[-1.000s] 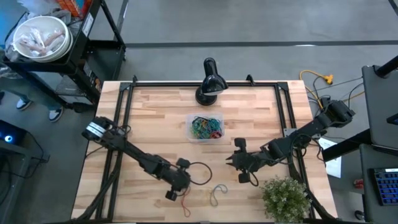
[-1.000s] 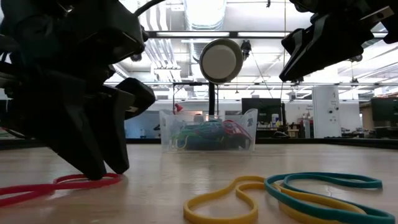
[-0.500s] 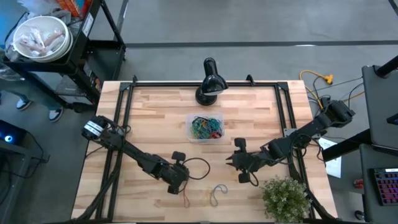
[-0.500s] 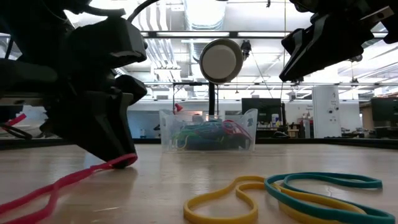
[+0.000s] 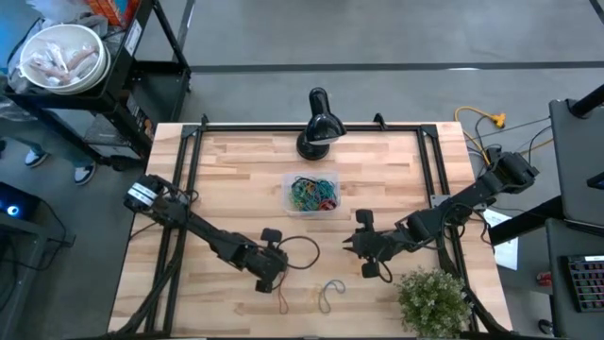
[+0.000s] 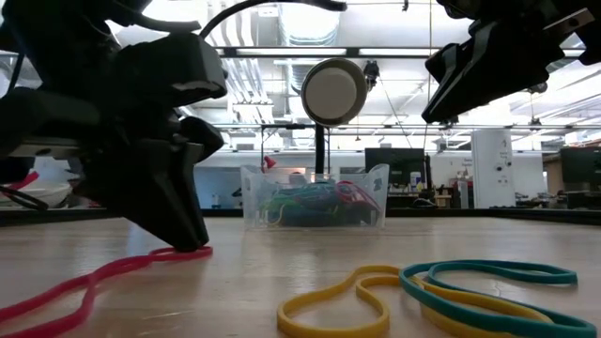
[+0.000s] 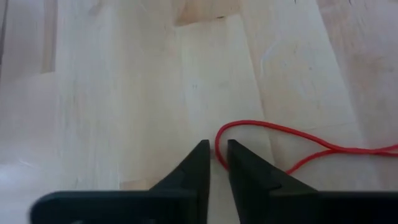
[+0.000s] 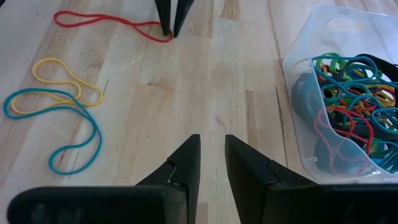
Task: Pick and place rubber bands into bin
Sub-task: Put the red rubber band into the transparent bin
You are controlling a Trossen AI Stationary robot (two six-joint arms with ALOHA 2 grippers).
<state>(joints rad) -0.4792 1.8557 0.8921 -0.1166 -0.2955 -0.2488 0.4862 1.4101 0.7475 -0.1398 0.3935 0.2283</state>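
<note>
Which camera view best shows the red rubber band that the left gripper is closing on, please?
The right wrist view: the whole red rubber band lies unobstructed, its end at the left gripper. The left wrist view shows only one looped end, the low view a foreshortened strip, the high view a faint line.

The left arm reaches low across the worktop's near half, its gripper (image 7: 217, 163) pointed down with fingertips nearly together, a narrow gap between them. The right arm waits, stretched in from the right edge, its gripper (image 8: 212, 149) raised, fingers slightly parted.
</note>
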